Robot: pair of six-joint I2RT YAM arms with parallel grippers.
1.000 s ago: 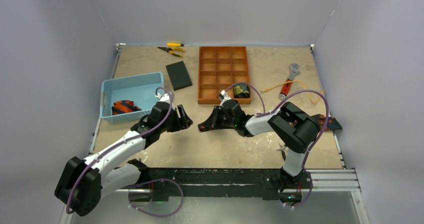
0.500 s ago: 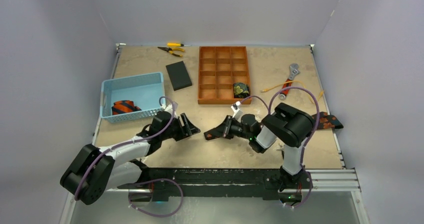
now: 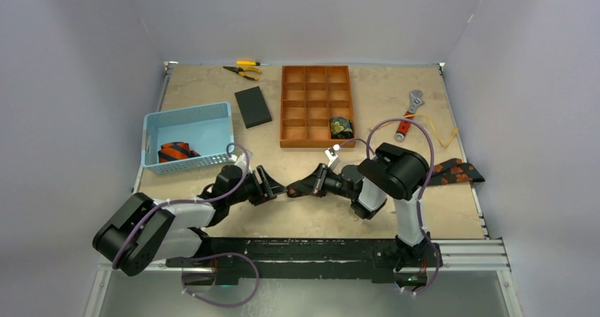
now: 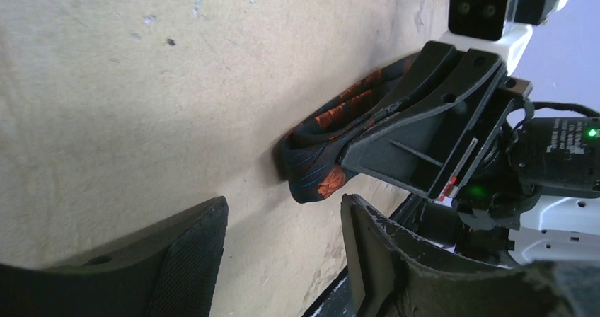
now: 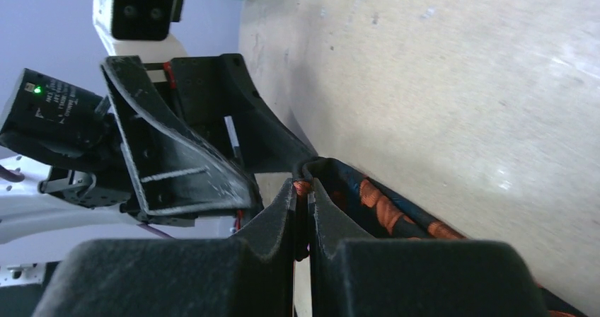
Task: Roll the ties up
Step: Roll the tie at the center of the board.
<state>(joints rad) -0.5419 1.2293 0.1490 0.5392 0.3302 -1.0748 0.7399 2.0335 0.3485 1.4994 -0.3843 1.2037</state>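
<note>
The dark tie with red-orange marks (image 3: 458,170) lies across the table from the right edge toward the middle. My right gripper (image 3: 306,187) is shut on its folded end (image 5: 368,200), with fabric pinched between the fingertips (image 5: 303,189). My left gripper (image 3: 272,189) is open, jaws facing that end. In the left wrist view the tie end (image 4: 322,179) sits just ahead of the gap between the open fingers (image 4: 283,211), not touching them. A rolled black and green-gold tie (image 3: 341,127) sits in the orange tray (image 3: 297,112). The navy tie with orange stripes (image 3: 177,151) lies in the blue basket (image 3: 185,112).
A flat black pad (image 3: 252,107) lies left of the tray. Yellow-handled pliers (image 3: 243,68) are at the back. A wrench (image 3: 409,112) and a thin yellow cord (image 3: 439,134) are at the right. The black front rail (image 3: 318,250) runs along the near edge.
Both grippers have moved toward the near edge and closer together. The right gripper has carried the tie end with it, and the open left gripper now sits right at that end.
</note>
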